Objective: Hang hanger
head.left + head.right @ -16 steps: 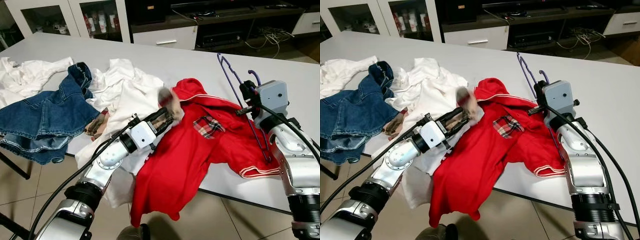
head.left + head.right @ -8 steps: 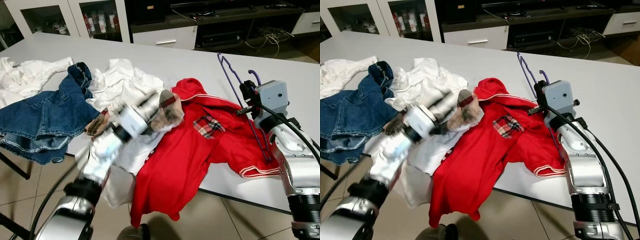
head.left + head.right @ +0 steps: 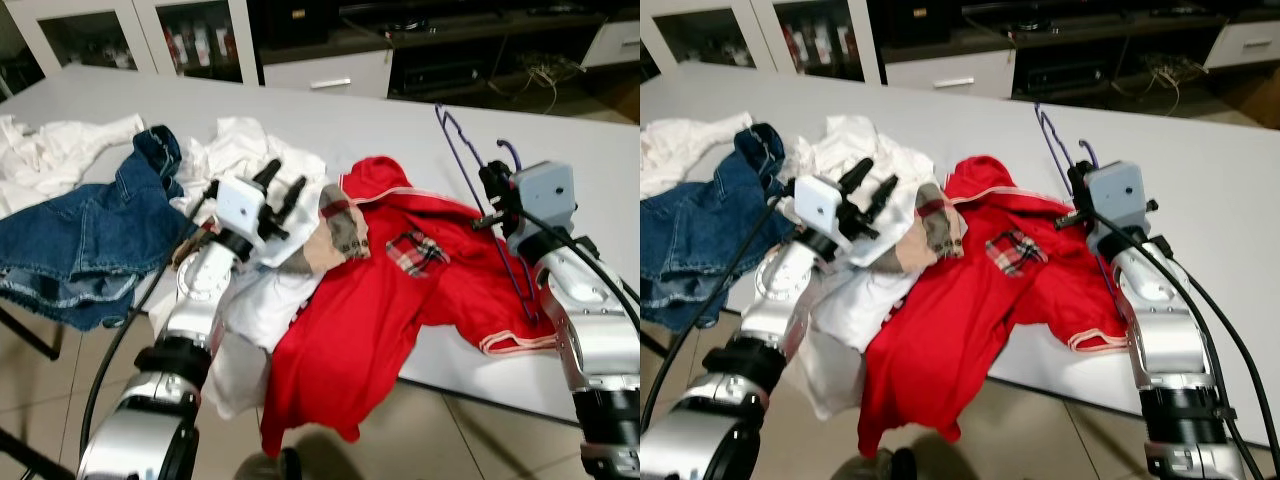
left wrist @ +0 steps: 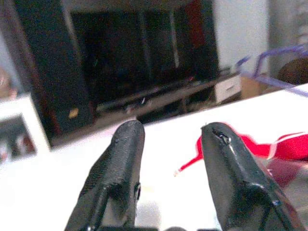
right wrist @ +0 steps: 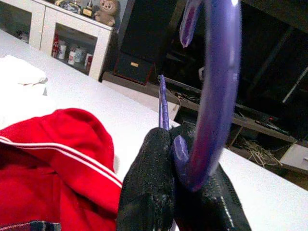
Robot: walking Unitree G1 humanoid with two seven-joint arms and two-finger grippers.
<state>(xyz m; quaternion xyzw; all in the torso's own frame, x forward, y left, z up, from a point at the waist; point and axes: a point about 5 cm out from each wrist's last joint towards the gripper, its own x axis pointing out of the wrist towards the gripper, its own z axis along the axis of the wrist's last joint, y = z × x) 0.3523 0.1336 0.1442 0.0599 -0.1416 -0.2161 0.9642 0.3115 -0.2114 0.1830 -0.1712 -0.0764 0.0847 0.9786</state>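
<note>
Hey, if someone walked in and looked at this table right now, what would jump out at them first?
The bright red shirt sprawled over the white table, draping off its near edge. To its right, the right gripper is shut on a purple hanger; to its left, the left gripper hovers open over white clothes, with blue jeans further left.

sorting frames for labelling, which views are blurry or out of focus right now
Both eye views are slightly soft overall. Left wrist view: fingers and room behind hazy, table washed out white. Right wrist view: the purple hanger hook looms close and smeared, the red shirt sharper.
</note>
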